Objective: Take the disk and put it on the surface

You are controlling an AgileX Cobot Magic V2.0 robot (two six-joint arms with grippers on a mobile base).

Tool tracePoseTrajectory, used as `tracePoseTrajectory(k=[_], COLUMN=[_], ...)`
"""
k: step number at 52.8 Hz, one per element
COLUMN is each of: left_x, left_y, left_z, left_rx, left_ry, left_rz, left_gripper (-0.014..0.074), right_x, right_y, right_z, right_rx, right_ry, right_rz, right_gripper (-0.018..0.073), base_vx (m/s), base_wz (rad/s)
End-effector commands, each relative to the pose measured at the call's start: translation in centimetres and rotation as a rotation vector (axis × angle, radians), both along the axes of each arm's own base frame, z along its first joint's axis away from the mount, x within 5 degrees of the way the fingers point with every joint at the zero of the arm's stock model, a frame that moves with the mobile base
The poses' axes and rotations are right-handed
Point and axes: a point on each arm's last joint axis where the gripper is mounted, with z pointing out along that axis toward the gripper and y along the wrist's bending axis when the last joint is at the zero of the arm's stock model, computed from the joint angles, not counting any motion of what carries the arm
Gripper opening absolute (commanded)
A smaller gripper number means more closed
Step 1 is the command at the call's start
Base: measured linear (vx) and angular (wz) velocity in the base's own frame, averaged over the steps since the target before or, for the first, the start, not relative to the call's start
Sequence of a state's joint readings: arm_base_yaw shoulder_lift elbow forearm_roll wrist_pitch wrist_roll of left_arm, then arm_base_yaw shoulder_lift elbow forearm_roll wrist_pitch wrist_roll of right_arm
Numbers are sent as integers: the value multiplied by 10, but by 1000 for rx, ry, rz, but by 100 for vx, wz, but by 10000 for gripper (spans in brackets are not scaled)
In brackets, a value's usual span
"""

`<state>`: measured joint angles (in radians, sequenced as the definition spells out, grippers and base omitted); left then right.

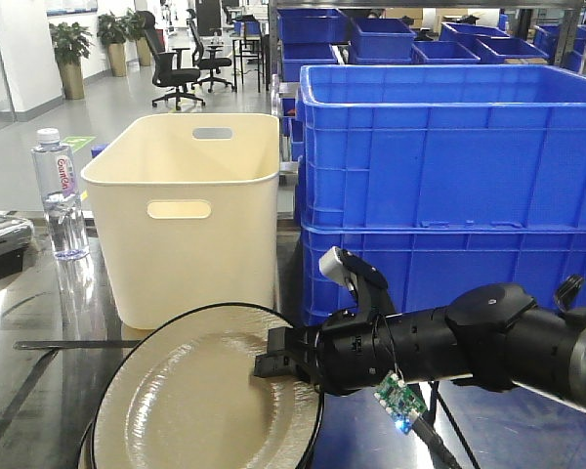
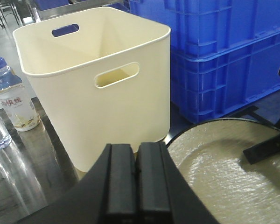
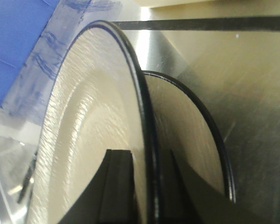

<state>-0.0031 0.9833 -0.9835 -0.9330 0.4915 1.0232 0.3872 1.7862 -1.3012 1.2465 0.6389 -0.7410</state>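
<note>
The disk is sitting low in the front view, a broad cream plate with a thin black rim, and the right gripper is reaching in from the right and pinching it at its right edge. From the right wrist camera the rim of the disk is running straight between the two black fingers, one finger lying over the cream face and the other behind the rim, so that pincer is clamping on the plate's edge. The plate is tilting up off the surface, with a second black-rimmed plate showing just behind it.

The plate's face is looking brushed, with fine concentric streaks and a soft sheen. The surface is dark and mirror-like, and a black tape line is crossing it near the top of the right wrist view.

Over on the left, the left gripper is hanging with its two black blocks pressed together, holding nothing, and the disk is lying just to its right. Ahead of it a cream tub with slot handles is standing on the surface, smooth matt plastic with rounded corners. Stacked blue crates are rising behind the right arm, ribbed and hard-edged. A clear water bottle is standing left of the tub, and a small bottle with a blue cap is showing in the left wrist view.
</note>
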Motion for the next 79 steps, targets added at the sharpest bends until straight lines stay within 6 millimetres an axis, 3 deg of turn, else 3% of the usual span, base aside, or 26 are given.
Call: tracePoseTrajectory(k=[1, 12, 18, 24, 32, 37, 41, 47, 56, 63, 70, 79], left_x=[-4, -4, -4, -4, -3, -2, -1, -1, -4, -9, -23, -61], left_y=[1, -1, -1, 1, 4, 8, 11, 14, 16, 16, 17, 19], left_z=[16, 15, 14, 12, 6, -2, -15, -40, -76, -100, -106, -91], left_rx=[-26, -22, -10, 33, 89, 92, 82, 81, 50, 42, 24, -39], left_ry=[-67, -52, -51, -48, -5, 35, 87, 192, 326, 399, 393, 199], left_rz=[24, 5, 4, 9, 31, 82, 122, 158, 190, 194, 207, 247], left_gripper=[-5, -5, -5, -5, -3, -2, -2, -2, -2, -2, -2, -2], right_x=[-4, 5, 14, 22, 18, 9, -1, -22, -57, -94, -141, -192], right_y=[-3, -14, -23, -32, -43, -55, -71, -100, -138, -151, -163, -176], right_z=[33, 27, 31, 40, 65, 84, 100, 121, 143, 154, 139, 102], right_rx=[-2, -248, -388, -498, -504, -435, -379, -374, -516, -558, -565, -574], right_ry=[-135, -365, -524, -655, -743, -720, -672, -613, -566, -689, -826, -952], right_rz=[20, 49, -3, -89, -189, -243, -264, -266, -270, -363, -457, -564], right_gripper=[306, 612, 685, 686, 610, 491, 323, -6, -8, -8, -8, -8], base_vx=[0, 0, 0, 0, 0, 0, 0, 0, 0, 0, 0, 0], base_wz=[0, 0, 0, 0, 0, 0, 0, 0, 0, 0, 0, 0])
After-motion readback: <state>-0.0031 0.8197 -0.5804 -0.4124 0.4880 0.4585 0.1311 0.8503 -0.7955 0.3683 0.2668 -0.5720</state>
